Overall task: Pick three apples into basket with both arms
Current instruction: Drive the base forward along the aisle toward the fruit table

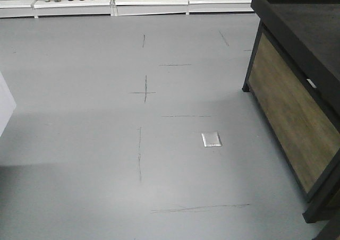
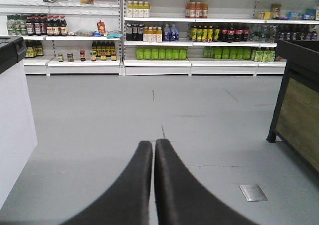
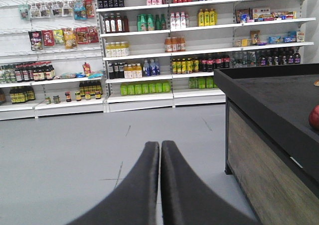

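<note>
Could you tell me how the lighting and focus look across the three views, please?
Front view: even, soft light on the grey floor, a darker shadow band at lower left, the metal floor plate glaring white. Left wrist view: the shut left gripper looks soft-edged, shelves sharper. Right wrist view: same for the right gripper.

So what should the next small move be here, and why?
Probably swing the base right toward the black-topped stand: the only red fruit showing lies on it at the frame's edge, no basket is visible, and the left gripper and right gripper are shut over bare floor.
</note>
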Robot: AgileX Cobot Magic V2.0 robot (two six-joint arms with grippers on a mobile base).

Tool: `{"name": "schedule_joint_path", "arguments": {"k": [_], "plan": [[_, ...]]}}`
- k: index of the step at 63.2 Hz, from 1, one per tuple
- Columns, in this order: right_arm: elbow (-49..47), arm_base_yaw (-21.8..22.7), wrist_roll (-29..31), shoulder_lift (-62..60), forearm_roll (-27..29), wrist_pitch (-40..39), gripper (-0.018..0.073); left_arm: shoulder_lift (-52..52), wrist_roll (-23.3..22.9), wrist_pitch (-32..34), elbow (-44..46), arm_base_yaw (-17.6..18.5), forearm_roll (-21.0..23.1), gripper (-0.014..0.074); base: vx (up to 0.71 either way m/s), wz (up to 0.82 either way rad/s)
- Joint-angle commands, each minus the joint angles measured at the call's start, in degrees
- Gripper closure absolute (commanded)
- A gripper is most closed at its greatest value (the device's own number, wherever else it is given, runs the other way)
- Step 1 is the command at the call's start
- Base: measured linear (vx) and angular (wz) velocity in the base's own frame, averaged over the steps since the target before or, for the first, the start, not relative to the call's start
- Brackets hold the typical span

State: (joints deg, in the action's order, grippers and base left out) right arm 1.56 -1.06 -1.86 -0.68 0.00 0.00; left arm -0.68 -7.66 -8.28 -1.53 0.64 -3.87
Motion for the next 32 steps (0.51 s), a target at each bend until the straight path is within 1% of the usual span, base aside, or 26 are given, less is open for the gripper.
{"name": "schedule_joint_path", "arguments": {"k": [1,32], "plan": [[0.8,0.4,0.4,-0.7,0.0,-4.3,0.0568,-0.9,-0.2,4.6,-0.2,0.4,0.1,0.0603,0.00,0.00],[0.8,0.4,0.4,-0.7,0.0,-4.3,0.0568,-0.9,-0.2,4.6,-0.2,0.4,0.1,0.0603,0.00,0.00]]}}
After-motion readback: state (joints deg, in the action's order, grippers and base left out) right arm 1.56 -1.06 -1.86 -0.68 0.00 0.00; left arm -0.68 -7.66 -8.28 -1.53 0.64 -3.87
